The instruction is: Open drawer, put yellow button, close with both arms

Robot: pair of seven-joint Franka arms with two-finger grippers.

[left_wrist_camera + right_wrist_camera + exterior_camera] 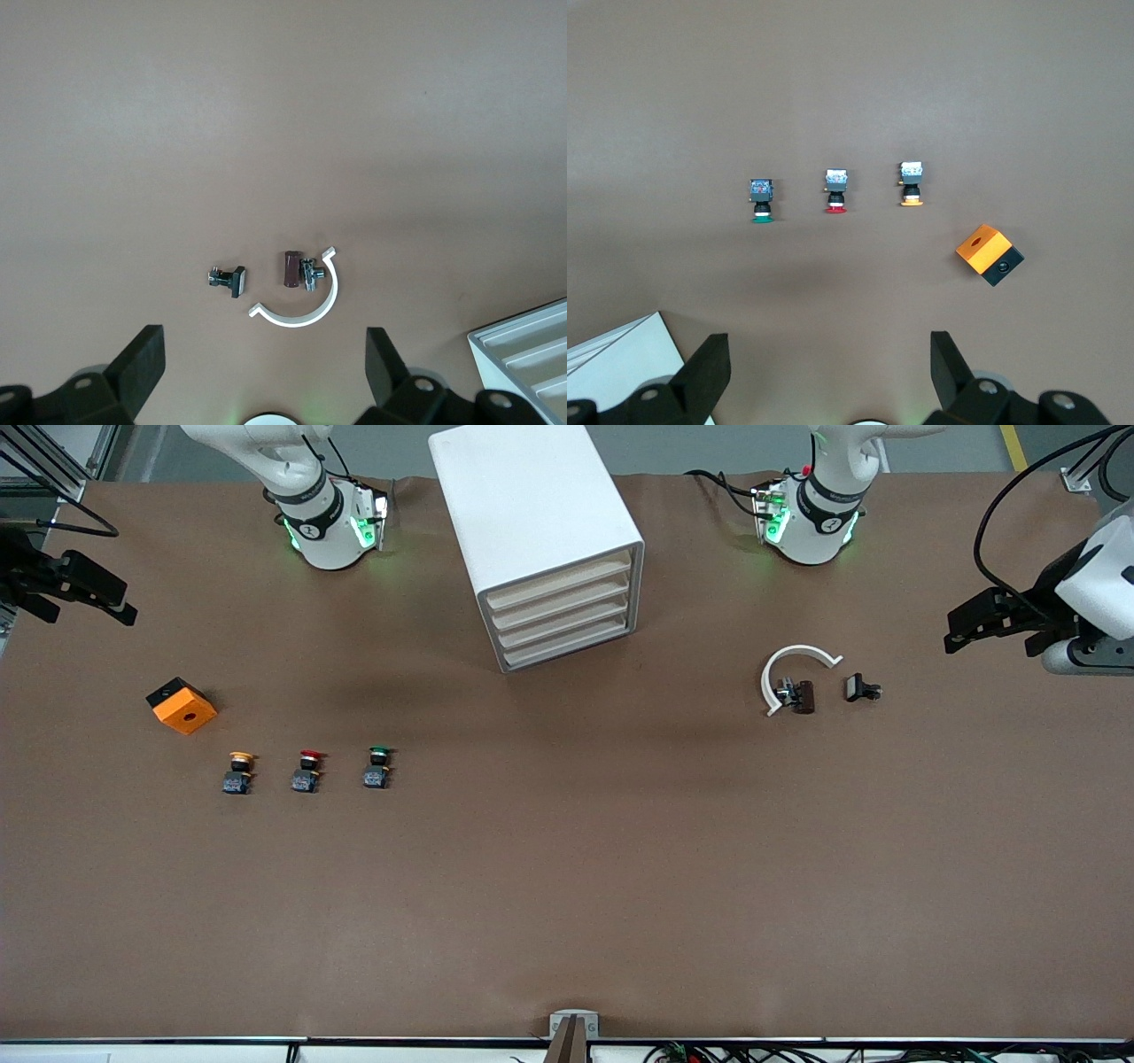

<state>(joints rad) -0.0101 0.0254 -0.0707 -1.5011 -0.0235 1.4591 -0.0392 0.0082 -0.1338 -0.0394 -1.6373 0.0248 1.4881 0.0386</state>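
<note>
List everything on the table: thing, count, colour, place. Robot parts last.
yellow button: 1, yellow-orange cap, black-and-blue body, at the right arm's end of the button row
red button: 1, red cap, middle of the row
green button: 1, green cap, row's end nearest the drawer unit
orange box: 1, orange with a black side, farther from the front camera than the yellow button
drawer unit: 1, white, four shut drawers, mid-table between the arm bases
white clip: 1, curved, toward the left arm's end, around a dark part
black part: 1, beside the clip
table: 1, brown
right gripper: 1, black, open, over the table by the buttons
left gripper: 1, black, open, over the table by the clip
</note>
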